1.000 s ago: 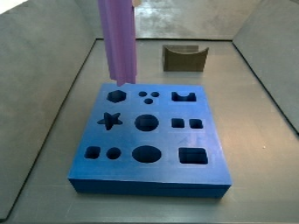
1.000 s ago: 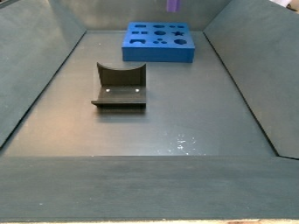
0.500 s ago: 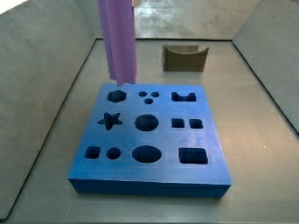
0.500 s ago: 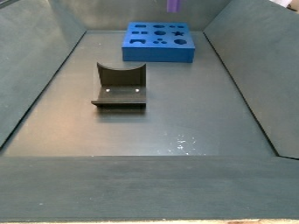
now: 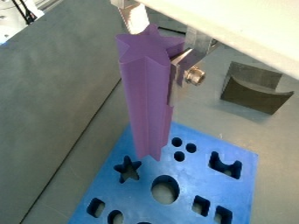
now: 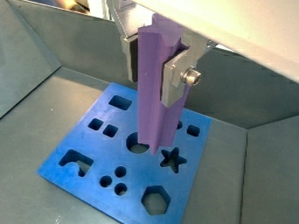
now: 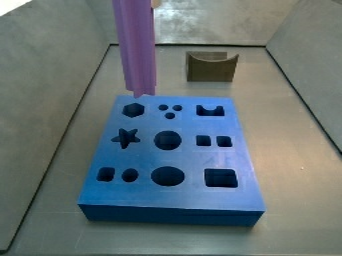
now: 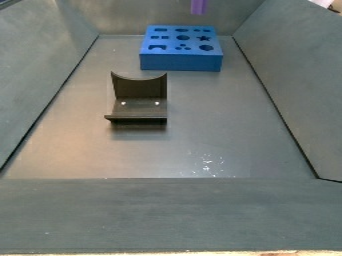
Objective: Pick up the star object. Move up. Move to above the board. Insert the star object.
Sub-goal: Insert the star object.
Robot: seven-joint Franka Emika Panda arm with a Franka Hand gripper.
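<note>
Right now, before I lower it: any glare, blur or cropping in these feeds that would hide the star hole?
In both wrist views the star object, held in the gripper, is sharp and the star hole shows clearly. In a side view the board is evenly lit and the prism's top is cropped. In a side view the floor has small glare specks, and the board is far and tiny.

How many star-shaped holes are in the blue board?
1: the star hole in the middle row of the board, uncovered. The gripper holds the star object above the board; no hole seems hidden.
</note>
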